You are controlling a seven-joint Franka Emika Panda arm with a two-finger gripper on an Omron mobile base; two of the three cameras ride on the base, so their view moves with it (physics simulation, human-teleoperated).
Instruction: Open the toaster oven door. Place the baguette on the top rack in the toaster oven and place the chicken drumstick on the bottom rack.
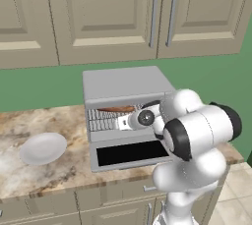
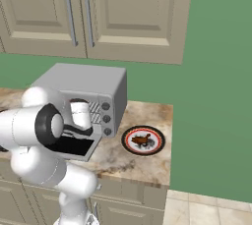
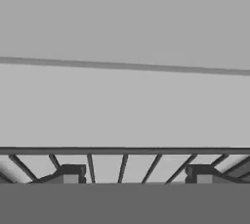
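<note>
- The toaster oven (image 1: 123, 84) sits on the marble worktop (image 1: 49, 170) under beige wall cabinets (image 1: 103, 13), with its knobs (image 2: 105, 118) down the right side of its front
- The toaster oven door (image 1: 130, 153) is folded down flat, its black glass facing up, at 6 o'clock from the oven mouth
- The baguette (image 1: 117, 109) lies lengthwise on the top rack (image 1: 101, 116) inside the oven, towards the back
- A second wire grid, the bottom rack (image 1: 103, 125), shows just beneath it in the left base view
- The arm reaches into the oven mouth, and the hand (image 3: 132, 176) is inside, over a wire rack whose bars fan out ahead of it
- In the hand view the two fingertips (image 3: 71, 173) stand well apart with nothing between them, so the hand is wide open and holds nothing
- The chicken drumstick (image 2: 142, 140) rests on a round red-rimmed plate (image 2: 129, 146) on the worktop, at 3 o'clock from the oven and near it
- A white bowl (image 1: 43, 148) sits on the worktop at 9 o'clock from the oven, well apart from it
</note>
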